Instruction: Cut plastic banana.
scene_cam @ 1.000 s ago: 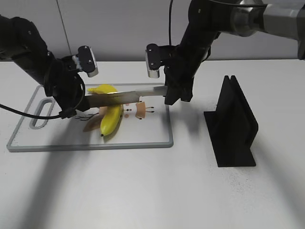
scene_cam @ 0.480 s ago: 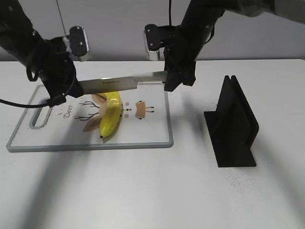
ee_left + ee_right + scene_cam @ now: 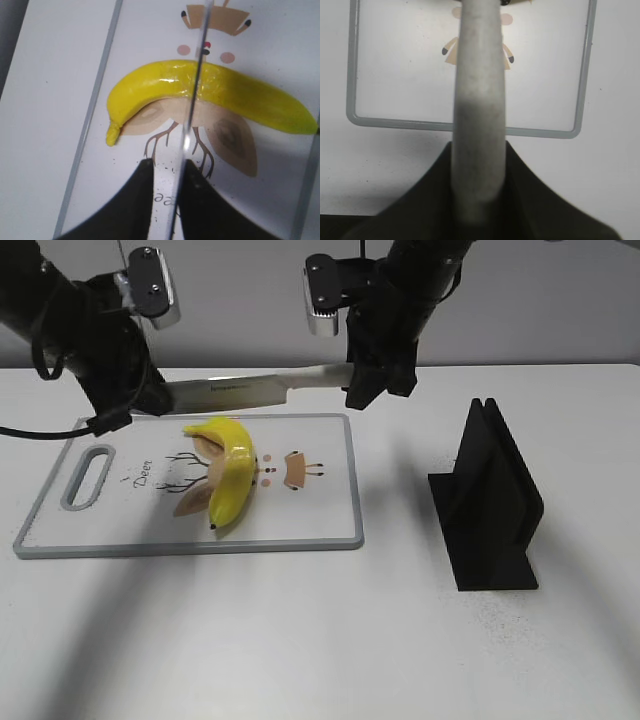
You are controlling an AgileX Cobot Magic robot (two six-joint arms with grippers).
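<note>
Knife position: the long steel-bladed kitchen knife (image 3: 250,392) is held level in the air between the two arms, above the far edge of the white rectangular plastic cutting board with grey rim (image 3: 300,536).

1. Right pincer (image 3: 368,390): pressed together on the knife's pale grey rounded handle (image 3: 479,115). In the right wrist view the handle runs straight out from between the jaws, with the board's edge below and beyond it.
2. Left pincer (image 3: 165,200): its two dark fingers (image 3: 136,200) are opening around the thin blade near its tip end. In the left wrist view the blade appears edge-on as a narrow bright line leading away from the jaws.
3. Yellow curved plastic banana (image 3: 228,472): lies on the board, below the left pincer and apart from the blade. In the left wrist view the blade line crosses over the middle of the banana (image 3: 210,97); the exterior view shows a clear gap between blade and fruit. The banana appears whole, resting over a printed brown deer drawing (image 3: 293,471).
4. Black slotted upright knife stand (image 3: 488,502): stands on the white worktop (image 3: 320,640), well apart from the right pincer, on its outer side, beyond the board's edge.
</note>
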